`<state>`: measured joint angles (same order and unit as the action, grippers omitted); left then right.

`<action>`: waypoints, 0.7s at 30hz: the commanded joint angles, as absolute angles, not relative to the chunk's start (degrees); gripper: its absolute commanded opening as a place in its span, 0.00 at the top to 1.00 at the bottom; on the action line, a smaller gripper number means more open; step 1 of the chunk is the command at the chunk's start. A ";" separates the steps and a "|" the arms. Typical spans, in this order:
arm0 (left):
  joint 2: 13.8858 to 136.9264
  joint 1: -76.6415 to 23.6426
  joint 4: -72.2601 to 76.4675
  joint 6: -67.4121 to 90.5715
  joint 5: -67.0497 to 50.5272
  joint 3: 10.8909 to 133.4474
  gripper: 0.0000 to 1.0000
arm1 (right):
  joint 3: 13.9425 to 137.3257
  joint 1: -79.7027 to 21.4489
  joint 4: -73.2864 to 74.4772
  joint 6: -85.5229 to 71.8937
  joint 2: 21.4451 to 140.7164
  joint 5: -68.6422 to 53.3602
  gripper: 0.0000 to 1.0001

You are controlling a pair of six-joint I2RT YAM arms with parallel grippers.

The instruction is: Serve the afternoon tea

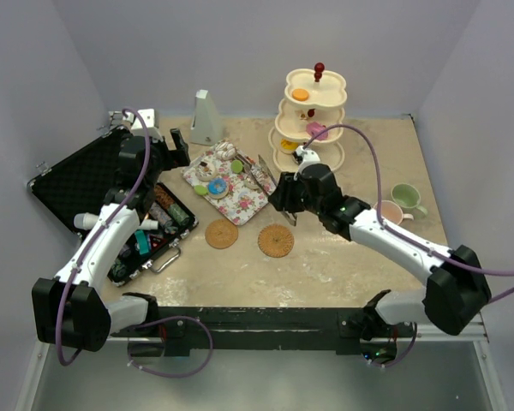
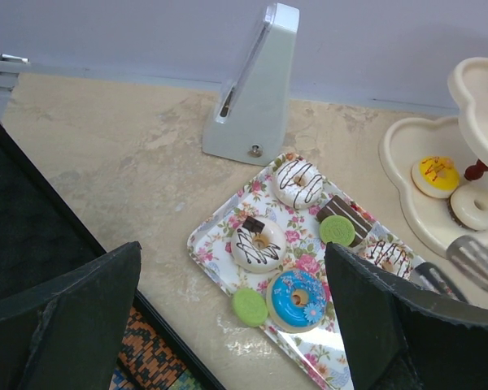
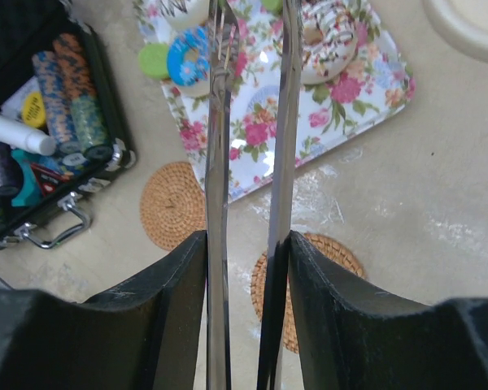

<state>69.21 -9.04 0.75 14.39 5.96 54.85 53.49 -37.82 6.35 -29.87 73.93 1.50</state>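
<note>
A floral tray holds several toy donuts and cakes, among them a blue donut and a white chocolate-striped donut. My left gripper is open and empty, off the tray's left side. My right gripper is shut on metal tongs, whose tips reach over the tray between the blue donut and a sprinkled donut. The cream three-tier stand with red knob carries a few cakes. Two woven coasters lie bare. A green mug and a pink mug stand right.
An open black case of assorted things lies at the left, close to the tray. A grey pyramid-shaped object stands at the back behind the tray. Walls close in the table on three sides.
</note>
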 commanded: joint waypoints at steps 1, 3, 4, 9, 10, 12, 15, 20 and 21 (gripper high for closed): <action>68.82 -9.32 2.64 14.77 6.68 55.55 0.00 | 51.68 -37.97 0.35 -31.73 78.30 0.18 0.55; 68.91 -9.23 2.64 14.77 6.59 55.55 0.00 | 50.98 -38.49 0.35 -31.82 79.27 0.61 0.51; 68.99 -9.23 2.64 14.77 6.59 55.55 0.00 | 50.37 -38.50 0.26 -31.90 79.28 1.14 0.49; 68.99 -9.32 2.72 14.85 6.15 55.55 0.00 | 48.26 -38.50 -2.98 -33.57 79.27 1.67 0.44; 68.99 -9.32 2.72 14.94 6.15 55.55 0.00 | 47.90 -38.50 -3.51 -33.92 79.45 1.50 0.44; 69.17 -9.32 2.72 14.94 5.98 55.55 0.00 | 47.20 -38.50 -4.48 -34.98 80.15 0.97 0.43; 69.26 -9.32 2.72 14.94 5.98 55.55 0.00 | 47.02 -38.41 -5.10 -35.33 81.21 1.76 0.43; 69.34 -9.32 2.72 15.03 5.89 55.55 0.00 | 46.93 -38.41 -5.89 -35.95 82.70 2.20 0.44; 69.26 -9.32 2.72 15.03 5.89 55.55 0.00 | 46.93 -38.41 -6.06 -36.03 82.97 2.28 0.43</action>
